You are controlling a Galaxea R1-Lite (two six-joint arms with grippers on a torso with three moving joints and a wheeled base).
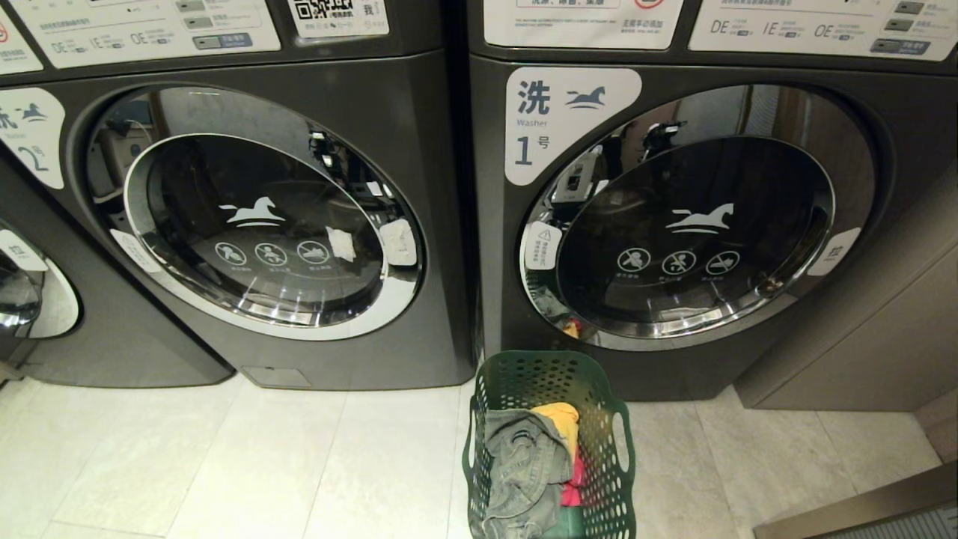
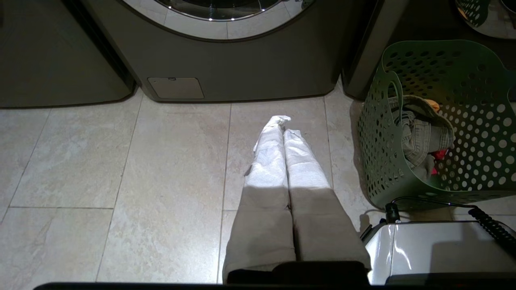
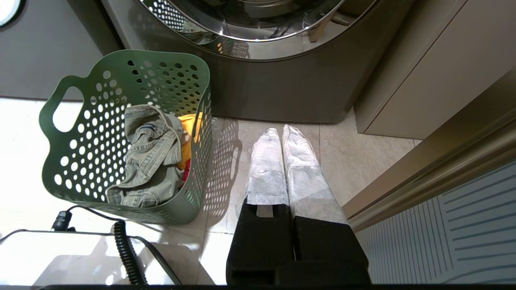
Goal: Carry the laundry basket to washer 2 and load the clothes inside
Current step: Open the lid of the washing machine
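Head view: the laundry basket (image 1: 550, 442) stands on the floor before the washer marked 1 (image 1: 673, 217); washer 2 (image 1: 254, 217) is to its left, door shut.

Left wrist view: left end effector (image 2: 283, 124) closed, empty, beside the basket.

Right wrist view: right end effector (image 3: 281, 135) closed, empty. The clothes (image 3: 151, 155) are soft; the basket is probably light and rigid. Grip at the oval handle (image 3: 66, 108).

My left fingers (image 2: 282, 157) wrapped in white cloth, right fingers (image 3: 282, 165) the same (frayed at the tips) on black mounts, glossy white base (image 2: 435, 249), black coiled cable (image 3: 125, 249).
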